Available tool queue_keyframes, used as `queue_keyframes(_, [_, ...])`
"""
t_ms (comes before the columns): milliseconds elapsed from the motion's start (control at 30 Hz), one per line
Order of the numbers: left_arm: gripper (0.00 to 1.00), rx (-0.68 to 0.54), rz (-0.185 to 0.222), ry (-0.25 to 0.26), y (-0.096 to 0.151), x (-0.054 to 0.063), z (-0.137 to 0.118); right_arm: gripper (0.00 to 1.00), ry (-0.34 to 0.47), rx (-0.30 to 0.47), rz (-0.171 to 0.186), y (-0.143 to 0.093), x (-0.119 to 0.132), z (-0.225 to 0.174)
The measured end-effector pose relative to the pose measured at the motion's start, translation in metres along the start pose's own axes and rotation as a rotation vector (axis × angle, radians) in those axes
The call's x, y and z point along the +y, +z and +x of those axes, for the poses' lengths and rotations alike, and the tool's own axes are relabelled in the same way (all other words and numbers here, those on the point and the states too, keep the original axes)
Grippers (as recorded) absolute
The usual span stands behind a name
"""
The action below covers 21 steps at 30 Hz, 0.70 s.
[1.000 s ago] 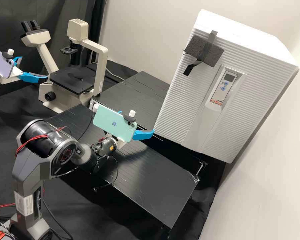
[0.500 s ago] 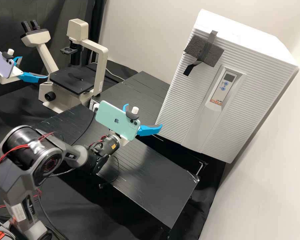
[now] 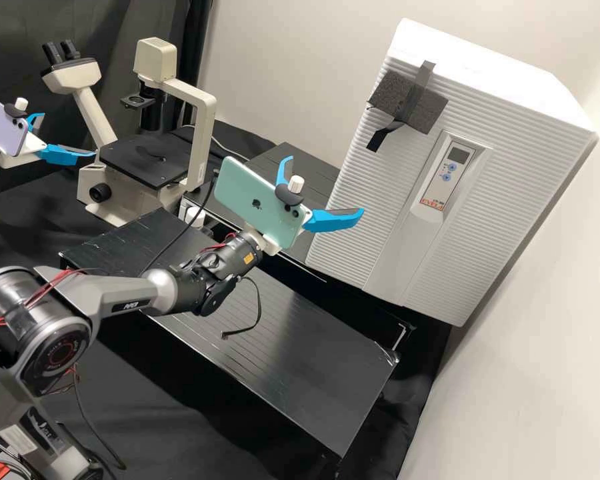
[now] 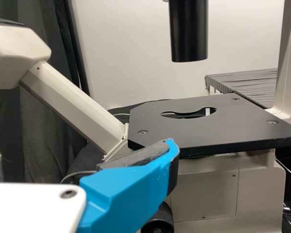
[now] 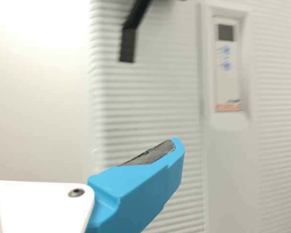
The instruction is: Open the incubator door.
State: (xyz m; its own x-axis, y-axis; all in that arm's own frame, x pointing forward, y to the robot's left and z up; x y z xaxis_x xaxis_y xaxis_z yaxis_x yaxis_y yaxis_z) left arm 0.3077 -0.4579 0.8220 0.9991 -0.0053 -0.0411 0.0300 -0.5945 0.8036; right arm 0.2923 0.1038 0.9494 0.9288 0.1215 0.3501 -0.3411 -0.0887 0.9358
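The white ribbed incubator (image 3: 393, 233) stands at the right with its door shut; a dark foam pad (image 3: 410, 103) is taped near the front's upper left edge. My right gripper (image 3: 325, 186) is open and empty, in front of the incubator's lower left side, apparently apart from it. The right wrist view shows my right gripper (image 5: 83, 145) with one blue finger (image 5: 140, 187) before the ribbed door (image 5: 150, 107) and a black tape strip (image 5: 128, 43). Beside the microscope, my left gripper (image 3: 67, 135) stands open and empty; the left wrist view shows my left gripper (image 4: 82, 145) near the black stage.
A cream microscope (image 3: 203, 133) with a black stage (image 3: 143, 160) stands at the back left. A low black platform (image 3: 300, 360) lies below the right arm, and another black surface (image 3: 290, 167) reaches behind it towards the incubator. A pale wall (image 3: 540, 373) rises at the right.
The right arm has extended; its gripper has moved up and rightward in the high view, and its fingers stand as far apart as before. The left arm and the incubator door have not moved.
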Motion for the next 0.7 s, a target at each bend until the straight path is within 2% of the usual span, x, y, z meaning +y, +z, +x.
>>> queue_keyframes(267, [1.00,0.000,0.000,0.000,0.000,0.000,0.000,1.00,0.059,-0.080,-0.008,-0.003,0.012,0.030])
queue_keyframes(533, [1.00,0.000,0.000,0.000,0.000,0.000,0.000,1.00,0.054,-0.126,-0.055,-0.001,0.009,0.049])
queue_keyframes(700, [1.00,0.000,0.000,0.000,0.000,0.000,0.000,1.00,0.051,-0.146,-0.036,0.001,0.009,0.050])
